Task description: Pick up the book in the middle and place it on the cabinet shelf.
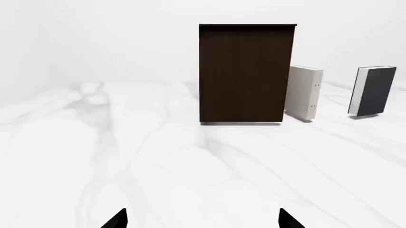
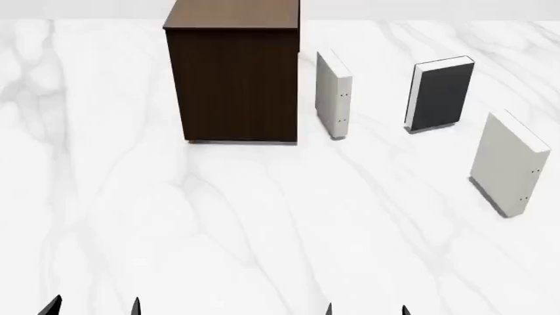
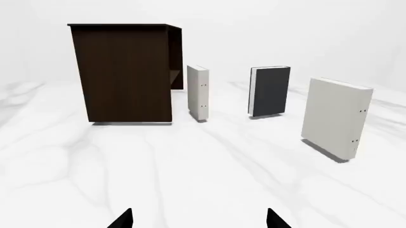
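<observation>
Book (image 2: 440, 96) stands upright, cover unlettered; both pincers (image 2: 94, 307) (image 2: 366, 310) spread wide, empty.

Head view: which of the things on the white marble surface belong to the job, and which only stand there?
Belong to the job:
- the grey book, standing upright between the two pale ones
- the cabinet, with its flat wood-grain top

Only standing there:
- the pale book beside the cabinet
- the pale book at the right

Both grippers are open and hold nothing.

Slate-grey hardcover book (image 2: 442, 95) upright on white marble, wood-grain cabinet shelf (image 2: 235, 14) bare, well apart
</observation>
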Controlling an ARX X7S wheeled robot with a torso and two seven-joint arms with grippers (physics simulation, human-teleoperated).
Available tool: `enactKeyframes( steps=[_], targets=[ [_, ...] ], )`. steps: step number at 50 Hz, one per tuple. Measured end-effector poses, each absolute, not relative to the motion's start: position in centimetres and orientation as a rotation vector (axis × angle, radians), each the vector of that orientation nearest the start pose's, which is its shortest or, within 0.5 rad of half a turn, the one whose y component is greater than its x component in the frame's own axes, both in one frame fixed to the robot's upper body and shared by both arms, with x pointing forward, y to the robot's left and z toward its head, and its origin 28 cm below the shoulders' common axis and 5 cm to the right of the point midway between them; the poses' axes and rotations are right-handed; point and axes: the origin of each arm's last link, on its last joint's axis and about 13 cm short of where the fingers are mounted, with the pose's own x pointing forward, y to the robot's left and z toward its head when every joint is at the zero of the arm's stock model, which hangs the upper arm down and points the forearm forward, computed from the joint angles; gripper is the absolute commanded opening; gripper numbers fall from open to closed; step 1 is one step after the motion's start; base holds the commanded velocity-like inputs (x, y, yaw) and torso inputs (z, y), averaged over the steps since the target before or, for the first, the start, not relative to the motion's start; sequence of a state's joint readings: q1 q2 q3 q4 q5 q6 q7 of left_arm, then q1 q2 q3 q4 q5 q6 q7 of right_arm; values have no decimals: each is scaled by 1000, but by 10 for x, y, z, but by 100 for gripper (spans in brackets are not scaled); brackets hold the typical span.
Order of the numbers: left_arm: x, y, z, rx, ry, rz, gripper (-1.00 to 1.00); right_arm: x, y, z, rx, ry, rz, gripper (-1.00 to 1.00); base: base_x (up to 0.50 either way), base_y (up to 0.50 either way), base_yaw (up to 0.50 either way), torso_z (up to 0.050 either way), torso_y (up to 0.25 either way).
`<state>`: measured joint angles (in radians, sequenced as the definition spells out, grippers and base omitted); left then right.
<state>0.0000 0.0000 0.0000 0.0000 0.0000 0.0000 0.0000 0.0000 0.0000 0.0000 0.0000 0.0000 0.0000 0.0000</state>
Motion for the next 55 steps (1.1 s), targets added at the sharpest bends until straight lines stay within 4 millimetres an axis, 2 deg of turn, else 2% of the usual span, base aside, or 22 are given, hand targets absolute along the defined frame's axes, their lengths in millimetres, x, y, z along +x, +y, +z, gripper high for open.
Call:
enactKeyframes(
  steps=[48, 55],
  targets=[
    [210, 204, 9, 10, 29, 4, 100, 210, -97, 9, 4, 43, -2, 100, 0, 0, 0, 0, 0],
    [210, 205, 16, 25, -59, 35, 100, 210, -98, 16, 17, -24, -6, 100, 0, 0, 0, 0, 0]
  ],
)
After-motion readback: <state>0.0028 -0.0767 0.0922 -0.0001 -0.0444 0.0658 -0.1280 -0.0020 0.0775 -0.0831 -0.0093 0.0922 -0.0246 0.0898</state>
